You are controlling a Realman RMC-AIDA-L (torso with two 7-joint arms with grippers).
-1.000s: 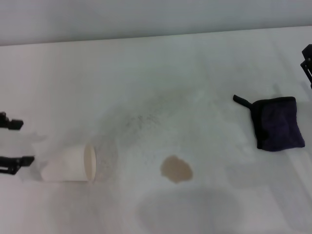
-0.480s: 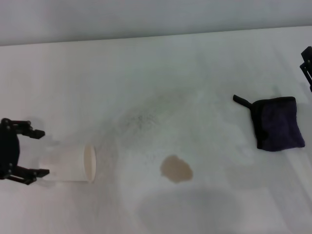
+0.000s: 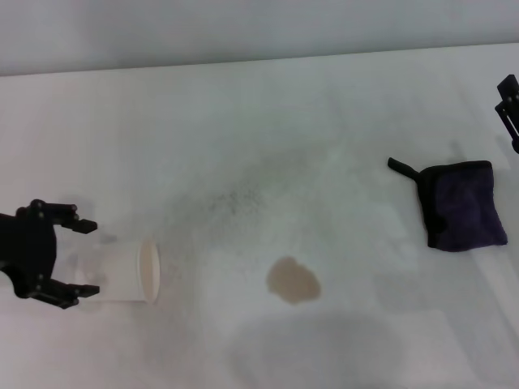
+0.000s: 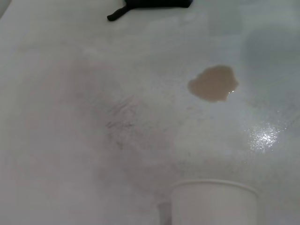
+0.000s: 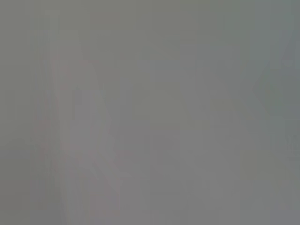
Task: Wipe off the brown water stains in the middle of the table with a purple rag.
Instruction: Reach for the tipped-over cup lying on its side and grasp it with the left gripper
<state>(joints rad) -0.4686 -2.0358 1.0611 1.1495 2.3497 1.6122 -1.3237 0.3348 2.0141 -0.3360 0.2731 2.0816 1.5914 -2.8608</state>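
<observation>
The brown water stain (image 3: 293, 281) is a small tan blotch on the white table (image 3: 268, 130), near the front middle; it also shows in the left wrist view (image 4: 214, 83). The purple rag (image 3: 464, 204) lies folded at the right, its black tab pointing left, and only its edge (image 4: 154, 3) shows in the left wrist view. My left gripper (image 3: 84, 258) is open at the far left, with its fingers on either side of the base of a tipped paper cup (image 3: 122, 270). My right gripper (image 3: 509, 104) sits at the right edge, behind the rag and apart from it.
The white paper cup lies on its side with its mouth facing the stain, and it fills the near edge of the left wrist view (image 4: 213, 204). Faint grey smears mark the table's middle (image 3: 235, 198). The right wrist view shows only blank grey.
My left gripper has moved right along the table, and its open fingers now flank the cup's base. The rag, the stain and the right gripper have not moved.
</observation>
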